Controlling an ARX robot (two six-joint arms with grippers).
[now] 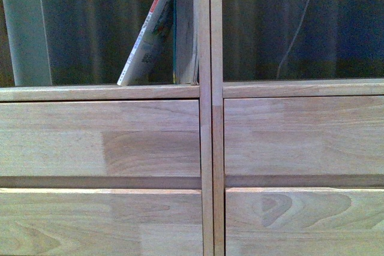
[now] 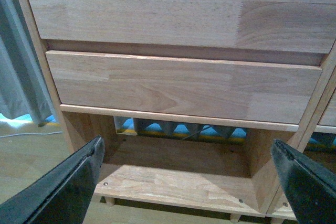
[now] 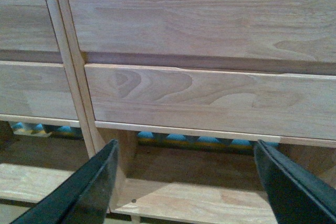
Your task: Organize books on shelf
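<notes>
A thin book (image 1: 148, 35) is leaning tilted inside the left-hand open cubby of the shelf (image 1: 206, 142), its top edge toward the upright books at the cubby's right wall and its foot sitting on the cubby floor. The left pincer (image 2: 189, 182) is hanging wide apart and holding nothing, facing the lower drawer fronts. The right pincer (image 3: 186, 179) is likewise gaping wide and holding nothing before the neighbouring column's drawers.
</notes>
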